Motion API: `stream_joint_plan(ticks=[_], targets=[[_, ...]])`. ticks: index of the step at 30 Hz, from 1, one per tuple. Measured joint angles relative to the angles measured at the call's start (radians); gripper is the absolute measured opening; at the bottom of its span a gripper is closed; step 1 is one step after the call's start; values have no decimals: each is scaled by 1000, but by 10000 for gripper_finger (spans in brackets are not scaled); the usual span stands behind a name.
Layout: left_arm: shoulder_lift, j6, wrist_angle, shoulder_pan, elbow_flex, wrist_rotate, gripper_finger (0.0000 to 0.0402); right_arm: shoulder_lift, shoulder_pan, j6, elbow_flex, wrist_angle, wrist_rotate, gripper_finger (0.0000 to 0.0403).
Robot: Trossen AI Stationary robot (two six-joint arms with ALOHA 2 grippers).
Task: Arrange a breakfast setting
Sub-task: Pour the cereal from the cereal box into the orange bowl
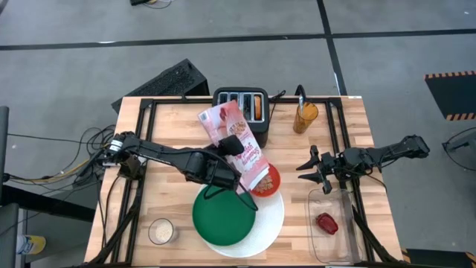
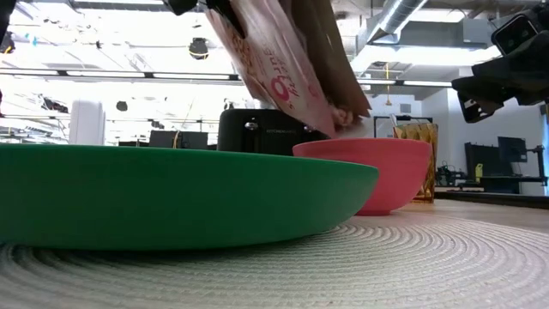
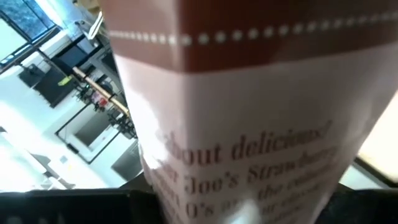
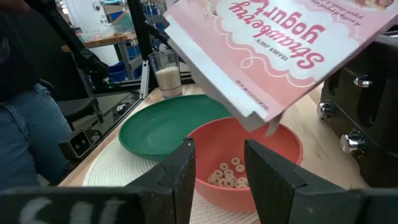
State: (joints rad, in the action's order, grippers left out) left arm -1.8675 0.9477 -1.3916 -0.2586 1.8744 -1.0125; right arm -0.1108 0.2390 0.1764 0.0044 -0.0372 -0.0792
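Note:
My left gripper (image 1: 235, 168) is shut on a pink cereal box (image 1: 242, 141), which is tipped with its open end (image 4: 258, 118) down over the small red bowl (image 4: 249, 163). Cereal rings (image 4: 227, 175) lie in the bowl. The bowl stands beside the green plate (image 1: 222, 217), and both rest on a white round woven mat (image 1: 272, 223). My right gripper (image 1: 320, 171) is open and empty to the right of the bowl, above the clear tub (image 1: 332, 242), which holds a small red food item (image 1: 326, 222). The box fills the left wrist view (image 3: 249, 124). My left gripper holds the cereal box by its middle part (image 1: 239, 159), coming from the table's left. The box itself hides the fingers, so the kind of hold cannot be told. The box is lifted clear and slants, its open end low over the red bowl (image 2: 369, 172).
A black four-slot toaster (image 1: 240, 106) stands at the far edge, with something orange in one slot (image 1: 257, 109). An amber glass (image 1: 305, 117) with a dark-handled utensil stands to its right. A glass of milk (image 1: 161, 231) stands near the left front. A person (image 4: 31, 118) stands off the table's near side.

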Motion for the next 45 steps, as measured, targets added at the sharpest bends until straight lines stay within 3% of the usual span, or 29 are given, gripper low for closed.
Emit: stream_joint_plan(ticks=[6, 45], targets=[[-1, 38, 2, -31, -1, -98, 134, 0, 0, 0, 0, 0, 0, 157], [0, 30, 15, -42, -1, -68, 134, 0, 0, 0, 0, 0, 0, 157]])
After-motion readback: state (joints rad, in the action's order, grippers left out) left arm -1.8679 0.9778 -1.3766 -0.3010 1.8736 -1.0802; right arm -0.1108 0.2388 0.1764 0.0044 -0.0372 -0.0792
